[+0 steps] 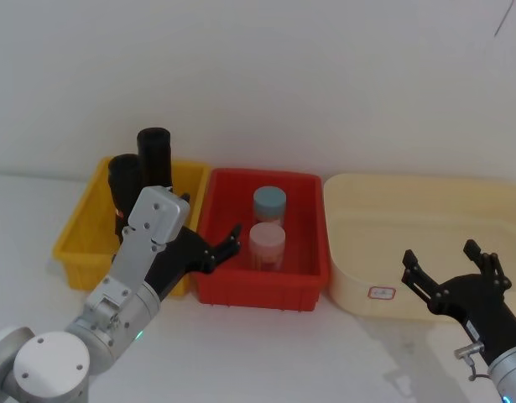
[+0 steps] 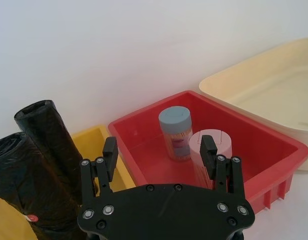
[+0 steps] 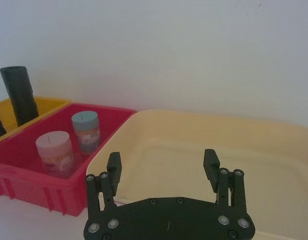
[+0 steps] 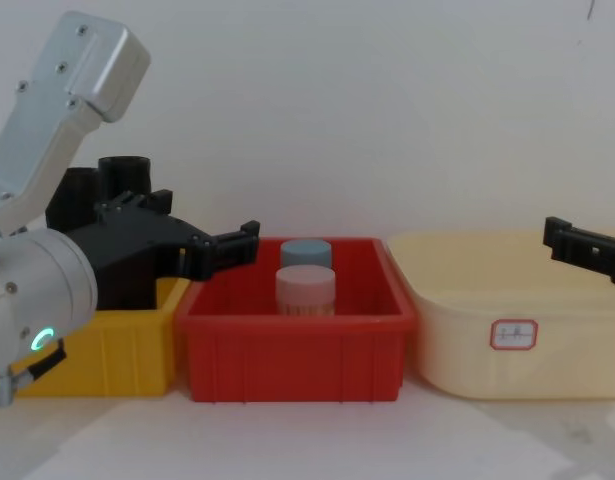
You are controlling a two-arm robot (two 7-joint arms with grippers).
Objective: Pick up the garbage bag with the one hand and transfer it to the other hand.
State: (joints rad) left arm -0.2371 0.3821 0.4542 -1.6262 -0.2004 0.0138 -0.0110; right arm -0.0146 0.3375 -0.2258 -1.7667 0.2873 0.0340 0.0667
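Bag: garbage bag [image 1: 125, 179] upright in yellow bin [image 1: 77, 228], left of head view, untouched.
Left claw [image 2: 160, 150]: released, empty, near bag.
Right claw [image 1: 440, 253]: released, empty, lower right.
Progress: nothing done yet; pickup and handover left.

the crinkly black garbage bag [image 1: 123, 178] stands upright in the yellow bin [image 1: 77, 243], the one hand [image 2: 159, 147] spread open just beside it, the other hand [image 1: 440, 253] open well apart, near the cream tub [image 1: 350, 252].
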